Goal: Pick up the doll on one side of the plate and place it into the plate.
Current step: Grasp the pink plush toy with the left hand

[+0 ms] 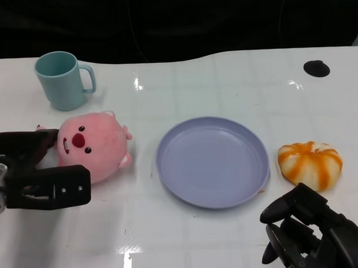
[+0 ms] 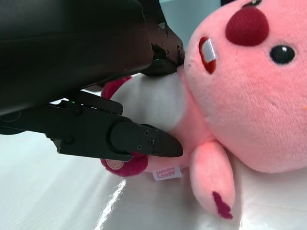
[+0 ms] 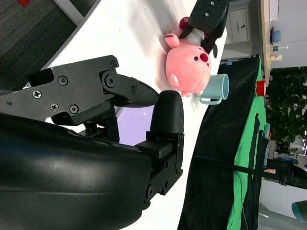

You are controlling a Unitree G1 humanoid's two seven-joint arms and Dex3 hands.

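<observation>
A pink plush doll (image 1: 93,146) with a red nose lies on the white table, just left of the lavender plate (image 1: 213,161), which holds nothing. My left hand (image 1: 36,170) straddles the doll's lower body, one finger behind it and the other in front, spread apart. In the left wrist view the fingers (image 2: 139,141) lie close against the doll (image 2: 249,96), which rests on the table. My right hand (image 1: 313,238) hovers at the near right, fingers closed, holding nothing. The right wrist view shows the doll (image 3: 188,67) far off with the left hand (image 3: 208,19) at it.
A teal mug (image 1: 62,80) stands at the back left, behind the doll. An orange-and-white striped plush (image 1: 310,164) lies right of the plate, just beyond my right hand. A small black disc (image 1: 316,68) sits at the back right.
</observation>
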